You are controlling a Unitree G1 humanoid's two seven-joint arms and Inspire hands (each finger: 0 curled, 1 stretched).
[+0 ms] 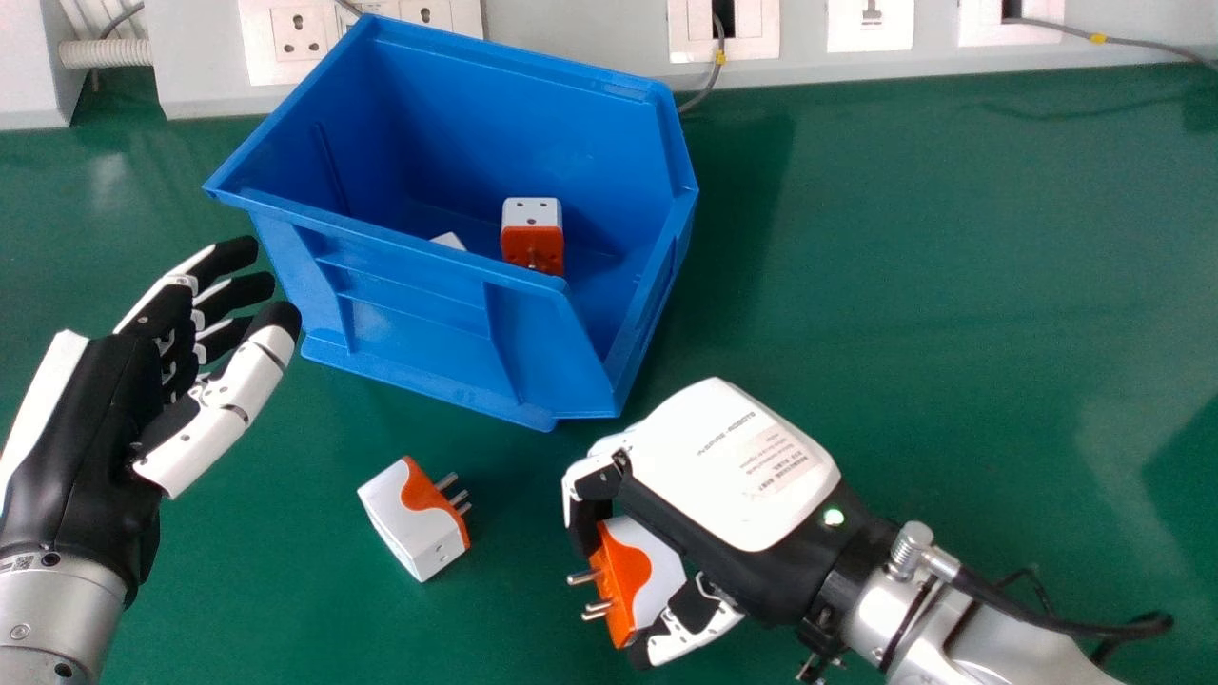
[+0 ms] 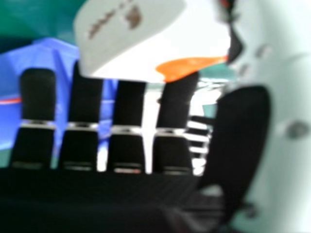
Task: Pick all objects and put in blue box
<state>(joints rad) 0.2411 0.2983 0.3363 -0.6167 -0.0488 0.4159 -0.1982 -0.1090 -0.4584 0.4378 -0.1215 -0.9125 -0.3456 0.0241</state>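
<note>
The likeliest trouble is the plug adapter [image 1: 638, 571] slipping out of the right hand [image 1: 728, 471]. It is pinched near its ends, with its metal pins [image 1: 592, 609] sticking out free toward the view's left, so a knock on those pins could twist it loose. The blue box [image 1: 409, 323] stands farther back on the green table [image 1: 904, 285], and its near wall has to be cleared; carried too low, the adapter or the knuckles would strike that wall and push the box back. A second adapter [image 1: 414, 523] lies on the table in front of the box, between the two hands, and a low sweep that way could shove it aside. Let go too early, the held one might land outside the rim instead of beside the adapter [image 1: 533, 228] already in the box, near a white piece [image 1: 448, 241] half hidden by the wall.

The right hand's fingers are bent around one side of the adapter and the thumb presses the other, the gap closed down to its body. Whether it is lifted clear of the table is hard to tell from overhead. The left hand [image 1: 90, 438], beside the box, has loosely curved fingers, thumb apart, holding nothing.
</note>
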